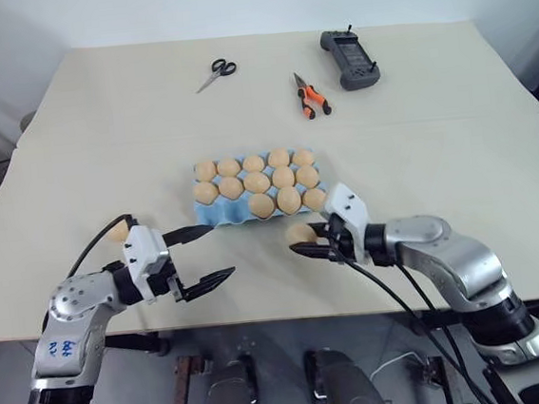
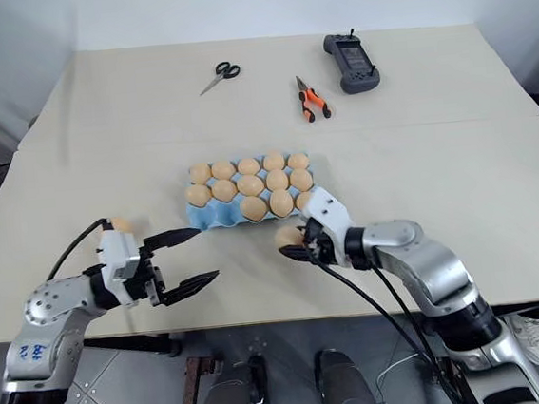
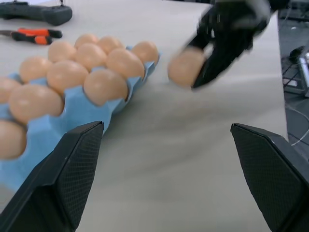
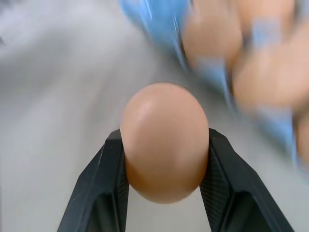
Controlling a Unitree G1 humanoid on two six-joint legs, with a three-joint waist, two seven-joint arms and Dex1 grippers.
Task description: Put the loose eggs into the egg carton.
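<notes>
The right pincer [image 1: 304, 243] pinched one egg [image 1: 300, 233] just off the egg carton's [image 1: 210, 213] near edge, the carton lying up and left of it. Two empty cups sat at the near row's left end. The left pincer [image 1: 209, 256] stood spread, empty; another loose egg [image 1: 117, 232] lay beside that arm on the counter [image 1: 100, 132].

Head pair overhead; wrist cameras close

Table [image 1: 457, 165]: egg carton [image 1: 215, 212] (blue), scissors [image 1: 215, 73], pliers [image 1: 311, 95], handheld controller [image 1: 350, 58], loose egg [image 1: 118, 232].
</notes>
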